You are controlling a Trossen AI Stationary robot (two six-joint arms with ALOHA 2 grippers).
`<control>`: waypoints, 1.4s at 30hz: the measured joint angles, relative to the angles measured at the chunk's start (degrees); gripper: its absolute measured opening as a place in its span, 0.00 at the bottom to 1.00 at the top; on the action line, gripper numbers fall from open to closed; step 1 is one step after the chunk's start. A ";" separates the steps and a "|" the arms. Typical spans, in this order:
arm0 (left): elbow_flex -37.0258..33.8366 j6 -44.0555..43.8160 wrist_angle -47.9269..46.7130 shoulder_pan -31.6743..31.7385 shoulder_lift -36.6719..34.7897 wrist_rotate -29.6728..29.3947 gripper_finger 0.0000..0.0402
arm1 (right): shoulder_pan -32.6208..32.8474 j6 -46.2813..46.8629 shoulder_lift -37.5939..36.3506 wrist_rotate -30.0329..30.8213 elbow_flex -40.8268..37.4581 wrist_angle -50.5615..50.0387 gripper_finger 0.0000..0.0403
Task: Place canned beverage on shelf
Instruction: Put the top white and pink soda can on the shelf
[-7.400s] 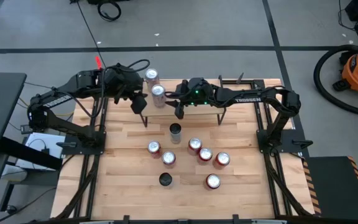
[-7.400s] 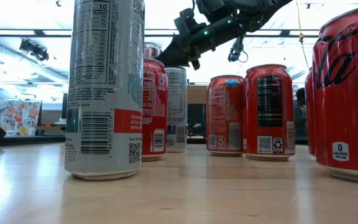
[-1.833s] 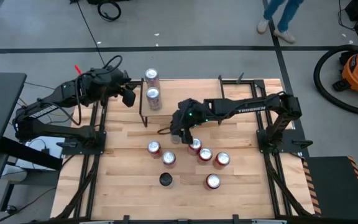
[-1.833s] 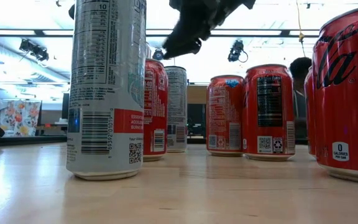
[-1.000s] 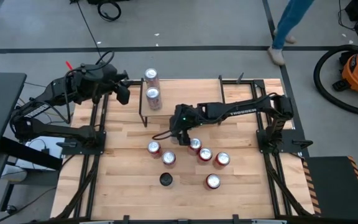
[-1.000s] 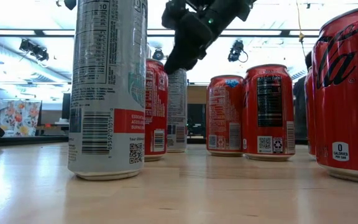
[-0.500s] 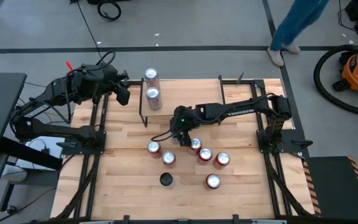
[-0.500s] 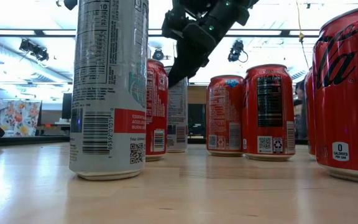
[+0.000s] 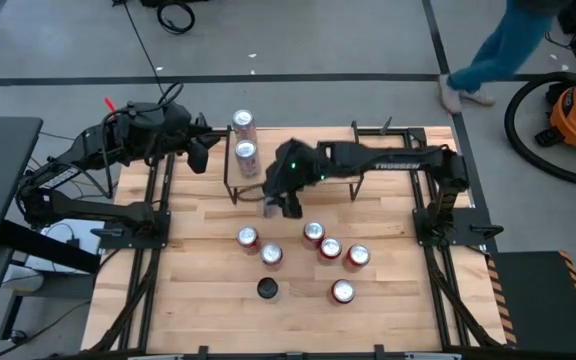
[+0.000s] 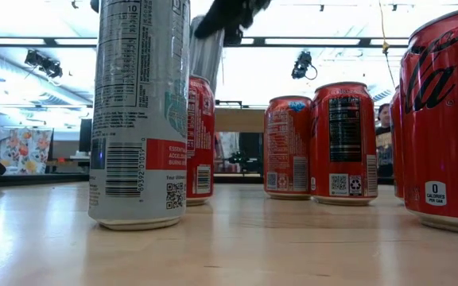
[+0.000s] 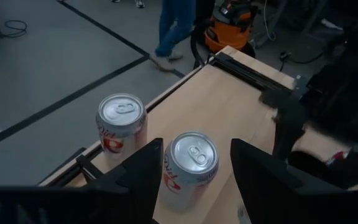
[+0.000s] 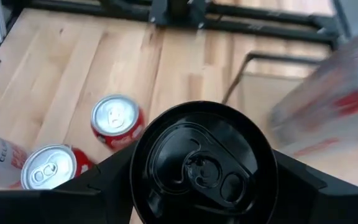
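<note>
The black-topped can (image 12: 204, 163) was off the tabletop (image 9: 198, 300), clamped in the right gripper (image 9: 278, 203) jaws just in front of the shelf (image 9: 388, 152). Two silver cans (image 11: 191, 158) sat on the shelf's left end. The left gripper (image 11: 194, 171) hung right by them, jaws spread apart and empty. Red cans (image 9: 330, 249) stayed clustered mid-tabletop.

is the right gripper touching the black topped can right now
Touching. In the right wrist view, the right gripper has a dark finger pressed against each side of the black-topped can. The low view shows the can lifted clear of the table.
</note>
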 joint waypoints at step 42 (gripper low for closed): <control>-0.01 2.50 0.00 0.04 0.06 -0.39 0.49 | -23.25 -3.25 4.68 -2.54 10.67 -1.15 0.68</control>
